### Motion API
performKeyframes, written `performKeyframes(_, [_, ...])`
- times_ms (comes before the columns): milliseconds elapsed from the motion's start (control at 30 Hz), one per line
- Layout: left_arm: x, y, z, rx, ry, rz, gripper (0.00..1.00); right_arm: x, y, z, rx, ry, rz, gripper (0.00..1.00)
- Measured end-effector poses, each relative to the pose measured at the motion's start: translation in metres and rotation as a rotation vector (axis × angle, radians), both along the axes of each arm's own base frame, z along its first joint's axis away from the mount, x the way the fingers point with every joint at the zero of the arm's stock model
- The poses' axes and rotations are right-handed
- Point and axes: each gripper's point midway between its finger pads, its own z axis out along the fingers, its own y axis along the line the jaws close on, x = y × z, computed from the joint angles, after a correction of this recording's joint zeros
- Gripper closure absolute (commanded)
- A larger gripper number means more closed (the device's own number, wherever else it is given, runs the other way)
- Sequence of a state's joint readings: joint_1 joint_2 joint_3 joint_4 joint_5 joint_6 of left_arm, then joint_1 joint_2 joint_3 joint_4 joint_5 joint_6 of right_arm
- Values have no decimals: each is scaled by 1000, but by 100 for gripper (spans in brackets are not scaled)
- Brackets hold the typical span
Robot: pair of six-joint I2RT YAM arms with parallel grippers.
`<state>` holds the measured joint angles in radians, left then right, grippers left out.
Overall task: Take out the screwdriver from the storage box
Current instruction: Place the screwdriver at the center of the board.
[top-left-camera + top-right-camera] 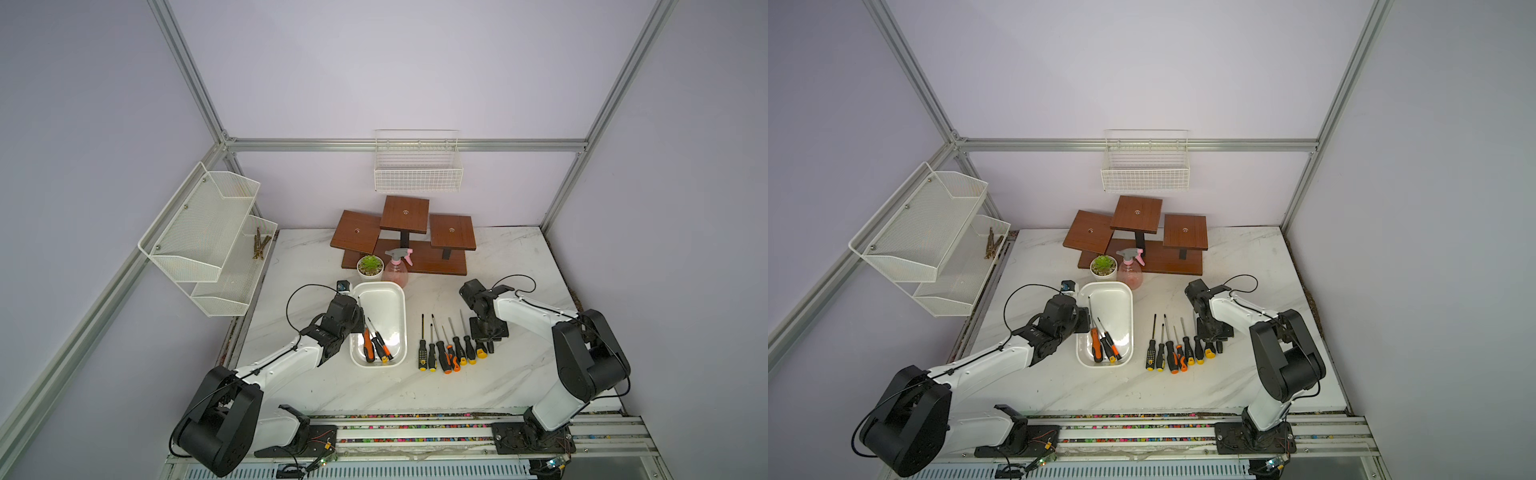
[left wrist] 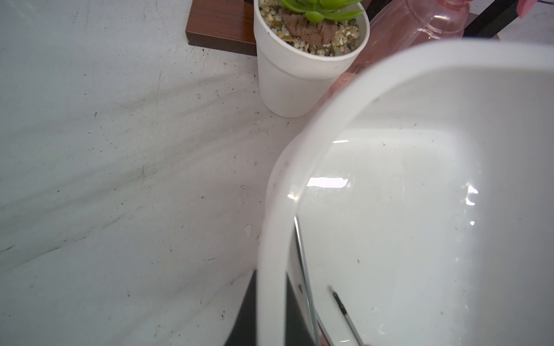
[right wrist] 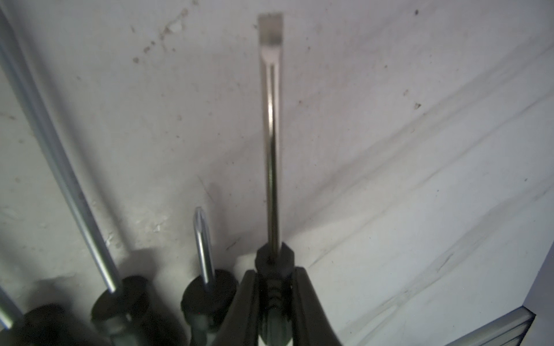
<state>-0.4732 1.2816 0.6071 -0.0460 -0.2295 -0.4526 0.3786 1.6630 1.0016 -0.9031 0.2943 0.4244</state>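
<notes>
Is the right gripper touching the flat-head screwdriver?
Touching: the right wrist view shows the right gripper closed on both sides of the handle of the flat-head screwdriver.

The storage box (image 1: 386,303) is white, screwdrivers (image 1: 368,348) orange-and-black, table (image 1: 374,390) grey-veined white.

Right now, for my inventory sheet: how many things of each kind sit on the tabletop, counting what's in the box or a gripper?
Screwdrivers: 11 (3 in the storage box, 7 in a row, 1 in the right gripper)
Storage box: 1
Potted plant: 1
Spray bottle: 1
Wooden stand: 1
Total: 15
</notes>
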Motion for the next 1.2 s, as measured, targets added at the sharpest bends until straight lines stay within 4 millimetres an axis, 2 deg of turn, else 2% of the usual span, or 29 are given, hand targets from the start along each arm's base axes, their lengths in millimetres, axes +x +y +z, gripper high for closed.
performKeyframes(200, [0, 0, 0, 0, 0, 0, 100, 0, -1, -4, 4, 15, -2, 84])
performKeyframes(733, [0, 0, 0, 2, 1, 1, 100, 1, -1, -6, 19, 22, 6, 71])
performKeyframes(1067, [-2, 2, -1, 9, 13, 1, 100, 1, -1, -6, 21, 20, 6, 71])
performKeyframes(1200, [-4, 3, 0, 11, 16, 1, 100, 4, 0, 5, 36, -17, 3, 72])
